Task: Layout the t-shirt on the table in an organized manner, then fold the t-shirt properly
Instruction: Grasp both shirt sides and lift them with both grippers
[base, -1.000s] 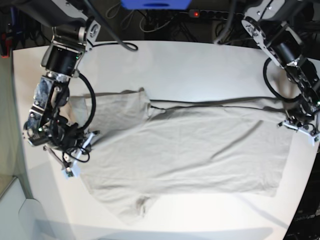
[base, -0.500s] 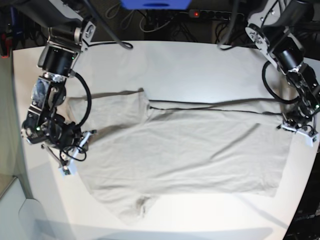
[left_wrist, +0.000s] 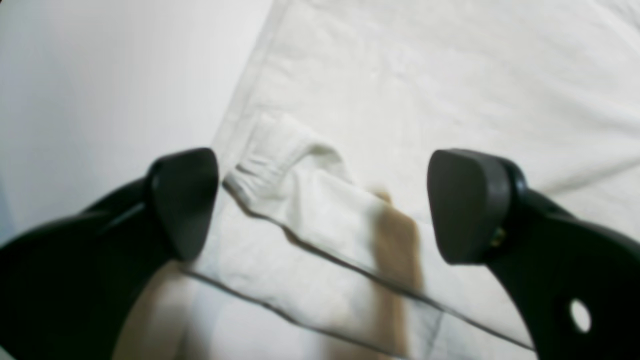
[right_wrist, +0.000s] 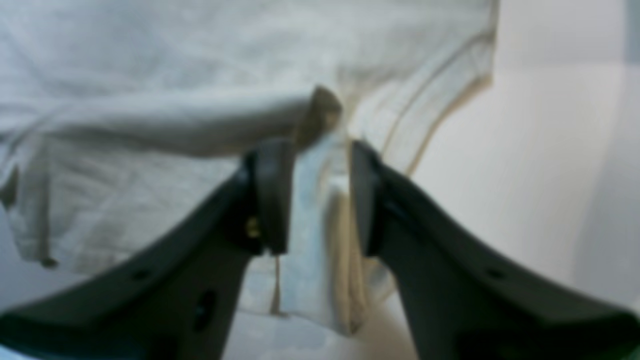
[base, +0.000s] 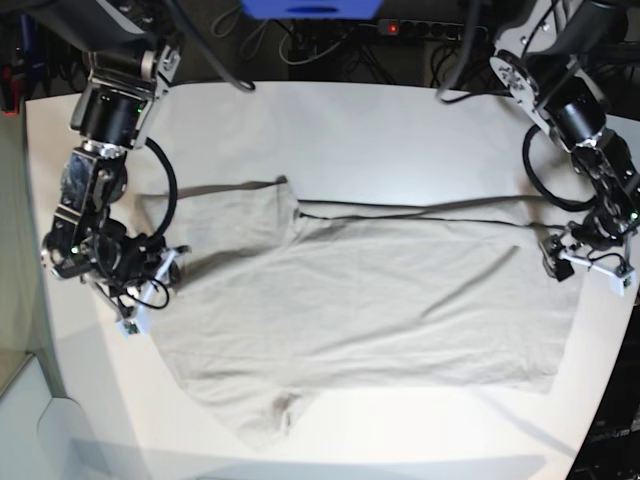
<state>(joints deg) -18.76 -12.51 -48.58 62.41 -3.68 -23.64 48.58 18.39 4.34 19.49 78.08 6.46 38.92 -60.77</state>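
The light grey-beige t-shirt (base: 380, 300) lies spread on the white table (base: 400, 140), neck end at the view's left and hem at the right, with a long fold line along its far side. My left gripper (base: 585, 265) hovers at the neck end's far corner. In the left wrist view it (left_wrist: 325, 205) is wide open over a turned-over corner (left_wrist: 310, 200), with bare table (left_wrist: 100, 75) to the left. My right gripper (base: 140, 298) is at the hem edge. In the right wrist view its jaws (right_wrist: 317, 195) stand parted around a raised fold of the t-shirt (right_wrist: 150, 100).
Cables and a power strip (base: 430, 28) run behind the table's far edge, beside a blue object (base: 310, 8). The table's rounded far-right corner (base: 60, 420) is near my right arm. Bare table (right_wrist: 525, 175) lies beside the shirt's edge.
Both grippers have gone from shut on the shirt's edges to open. The right arm has shifted a little inward to the view's left. The shirt lies flatter at both ends.
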